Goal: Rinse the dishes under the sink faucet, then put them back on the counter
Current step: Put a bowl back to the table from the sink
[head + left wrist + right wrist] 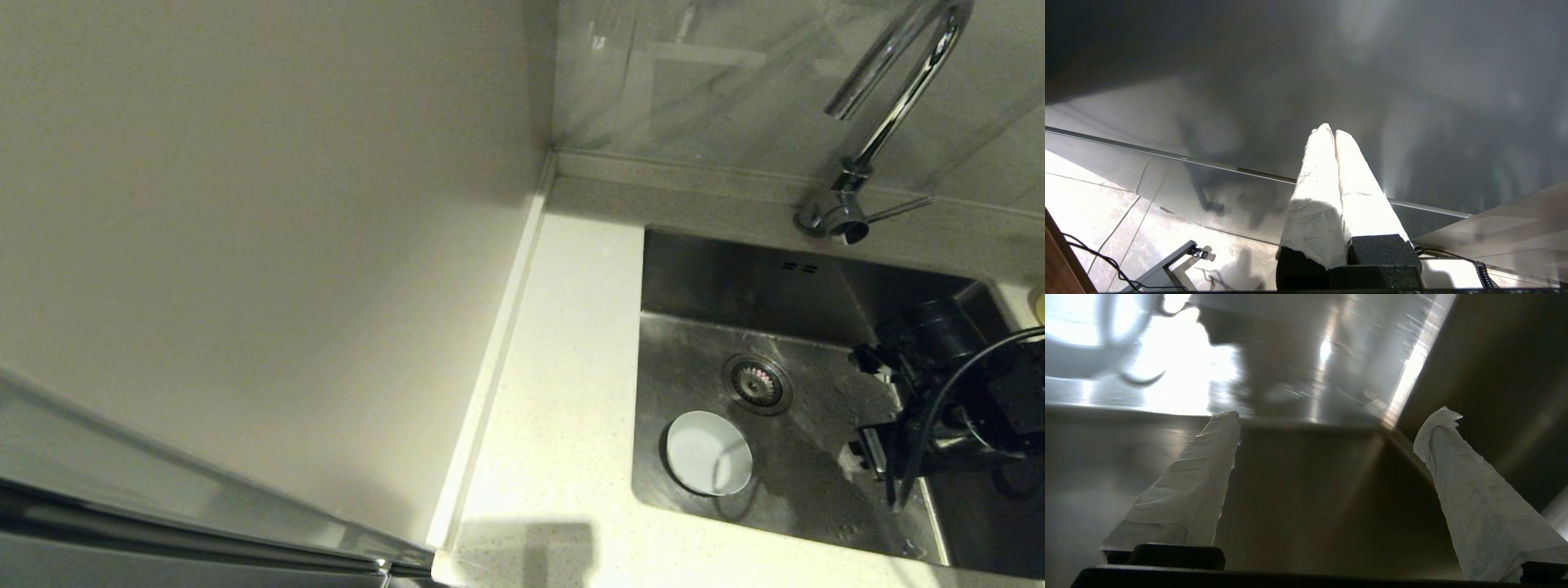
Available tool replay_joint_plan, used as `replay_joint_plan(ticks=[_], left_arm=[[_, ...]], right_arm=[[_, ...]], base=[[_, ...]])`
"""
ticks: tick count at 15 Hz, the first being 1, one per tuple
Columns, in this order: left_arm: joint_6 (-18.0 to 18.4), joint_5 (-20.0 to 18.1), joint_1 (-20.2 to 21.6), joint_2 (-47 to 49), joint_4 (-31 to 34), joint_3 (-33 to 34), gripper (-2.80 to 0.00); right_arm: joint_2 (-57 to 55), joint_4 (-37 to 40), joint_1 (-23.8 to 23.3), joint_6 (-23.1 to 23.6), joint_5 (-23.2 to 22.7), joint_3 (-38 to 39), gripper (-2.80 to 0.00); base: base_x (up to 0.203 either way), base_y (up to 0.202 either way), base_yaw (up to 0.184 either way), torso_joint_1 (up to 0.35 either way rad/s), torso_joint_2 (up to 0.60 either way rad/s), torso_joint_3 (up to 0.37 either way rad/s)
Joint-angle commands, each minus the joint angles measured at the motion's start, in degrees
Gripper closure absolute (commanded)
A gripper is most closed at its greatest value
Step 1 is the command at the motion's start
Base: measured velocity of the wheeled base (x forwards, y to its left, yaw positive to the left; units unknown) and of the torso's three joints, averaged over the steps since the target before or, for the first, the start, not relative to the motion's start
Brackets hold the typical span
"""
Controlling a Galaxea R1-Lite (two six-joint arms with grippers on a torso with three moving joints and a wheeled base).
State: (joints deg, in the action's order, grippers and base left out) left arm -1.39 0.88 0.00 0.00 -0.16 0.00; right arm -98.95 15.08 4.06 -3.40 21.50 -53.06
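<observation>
Sitting in sink: pale bowl (709,452), upright on the basin floor near the front-left corner, just beside the drain strainer (758,384), close to the left wall.
Sink (694,269): square steel basin, bare floor between bowl and right gripper; two overflow slots on the back wall.
Right gripper (864,404): inside the basin at its right side, taped fingers (1196,482) spread wide, holding nothing, well apart from the bowl.
Faucet (890,106): gooseneck rising at the back rim, spout high over the basin, side lever pointing right.
Counter (563,367): speckled strip left of the sink, bounded by a raised edge against the cream wall panel (245,245).
Left gripper (1334,136): away from the sink, over tiled floor, fingers pressed together, gripping nothing.
</observation>
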Motion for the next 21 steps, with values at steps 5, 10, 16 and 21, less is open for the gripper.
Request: replay_joint_plan(ticks=[5, 10, 16, 21], left_arm=[[-0.02, 0.0, 0.0, -0.18, -0.02, 0.0, 0.0], [-0.02, 0.04, 0.0, -0.18, -0.02, 0.0, 0.0], [-0.02, 0.06, 0.0, -0.18, -0.02, 0.0, 0.0], [-0.02, 0.09, 0.0, -0.18, -0.02, 0.0, 0.0]], right_arm=[[-12.73, 0.01, 9.24, -1.51, -2.48, -12.16, -2.8], [-20.12, -0.04, 11.32, -3.41, -4.32, -16.84, -2.8], [-26.01, -0.31, 11.43, -4.46, -6.09, -21.28, -2.8], [-31.17, -0.25, 10.98, -4.98, -6.46, -25.98, -2.8]], base=[[0.0, 0.0, 0.0, 0.0, 0.0, 0.0], [0.0, 0.0, 0.0, 0.0, 0.0, 0.0], [0.0, 0.0, 0.0, 0.0, 0.0, 0.0], [0.0, 0.0, 0.0, 0.0, 0.0, 0.0]])
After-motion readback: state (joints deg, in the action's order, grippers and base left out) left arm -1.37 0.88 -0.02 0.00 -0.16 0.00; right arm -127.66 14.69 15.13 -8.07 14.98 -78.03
